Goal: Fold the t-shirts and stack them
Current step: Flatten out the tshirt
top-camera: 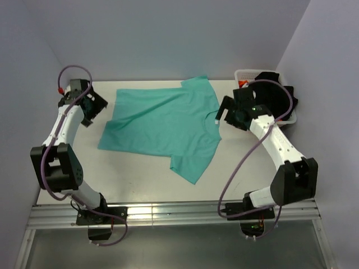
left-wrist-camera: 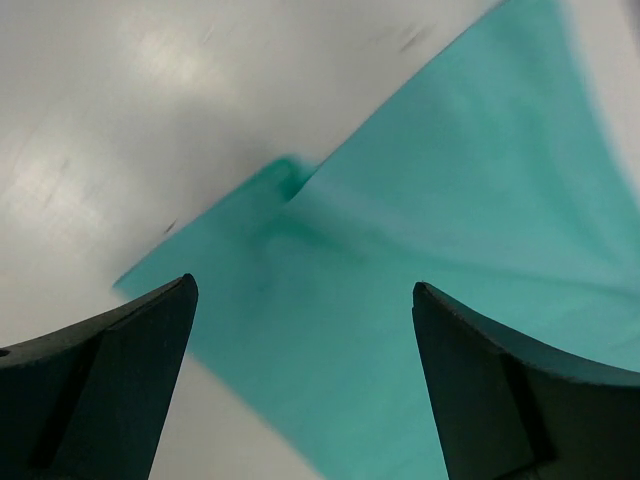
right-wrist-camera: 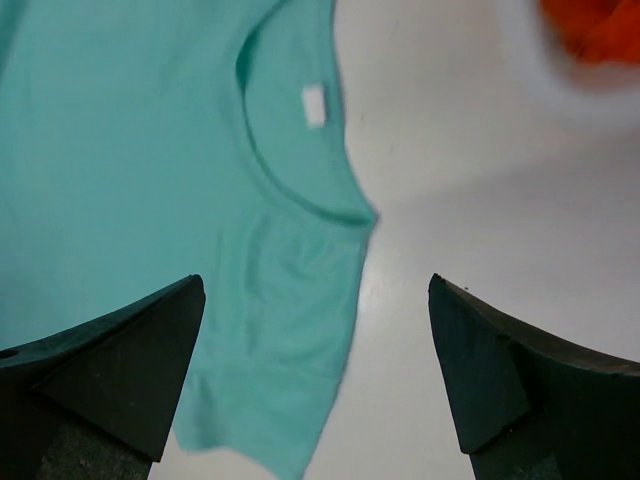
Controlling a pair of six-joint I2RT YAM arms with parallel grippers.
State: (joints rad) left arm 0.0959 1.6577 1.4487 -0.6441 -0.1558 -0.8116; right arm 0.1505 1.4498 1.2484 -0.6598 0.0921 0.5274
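A teal-green t-shirt (top-camera: 162,120) lies spread flat on the white table, neck toward the right, with a small white neck label (right-wrist-camera: 314,104). My left gripper (top-camera: 96,106) hovers at the shirt's left hem, open, and nothing is between its fingers (left-wrist-camera: 120,370); a hem corner of the teal shirt (left-wrist-camera: 430,250) shows below it. My right gripper (top-camera: 224,114) is open beside the collar and sleeve of the teal shirt (right-wrist-camera: 120,150), holding nothing. A black t-shirt (top-camera: 277,95) and an orange-red one (top-camera: 242,84) sit in the basket.
A white slotted basket (top-camera: 247,74) stands at the back right corner, behind my right arm. The orange-red cloth (right-wrist-camera: 595,25) shows blurred at the top right of the right wrist view. Grey walls close in the table on the left, back and right.
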